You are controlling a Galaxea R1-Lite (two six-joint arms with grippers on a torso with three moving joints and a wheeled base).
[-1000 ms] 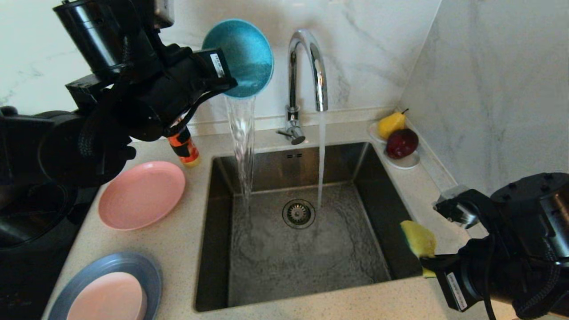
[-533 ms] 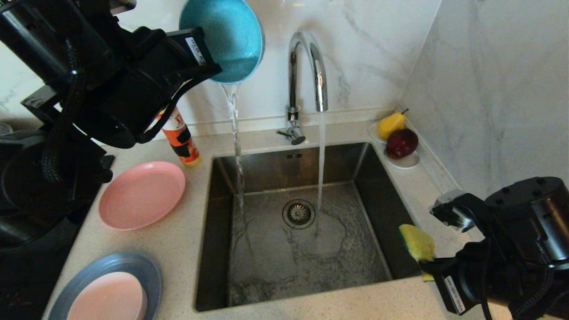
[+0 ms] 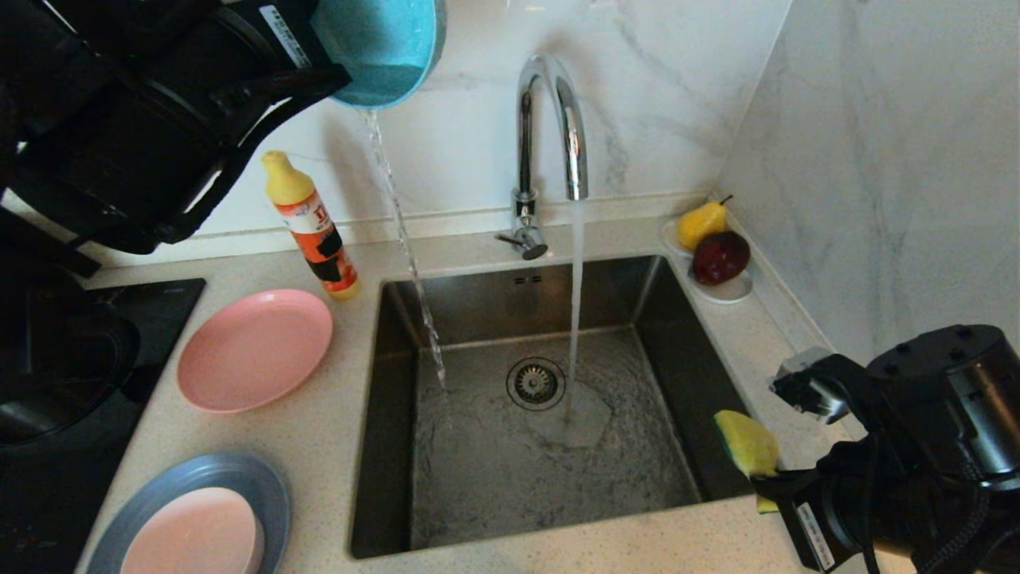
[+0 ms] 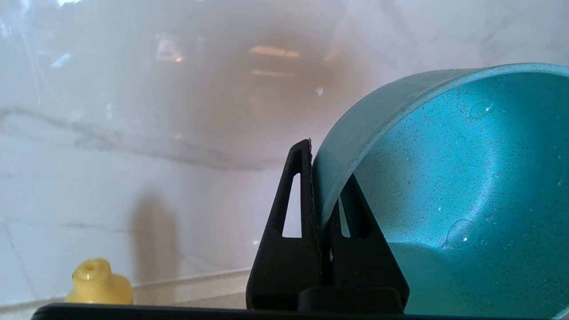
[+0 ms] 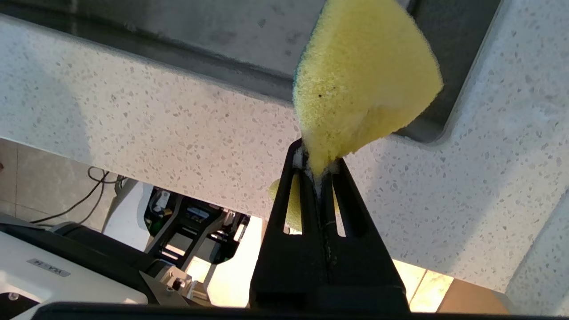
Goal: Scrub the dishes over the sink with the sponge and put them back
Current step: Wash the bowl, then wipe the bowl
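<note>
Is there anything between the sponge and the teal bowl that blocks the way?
Mostly open air lies between the sponge and the teal bowl; only the tap and its water stream stand near that line.

Home kitchen: steel sink [image 3: 685, 375] in speckled counter [image 3: 319, 446], running chrome tap [image 3: 550, 119], marble walls [image 3: 892, 159], hob [image 3: 159, 303], soap bottle [image 3: 311, 227], fruit saucer [image 3: 725, 291].

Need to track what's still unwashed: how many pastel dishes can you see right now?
4. A teal bowl held up by the left gripper above the sink's back left; a salmon-pink plate left of the sink; a grey-blue plate nearer, with a pale pink bowl on it.
</note>
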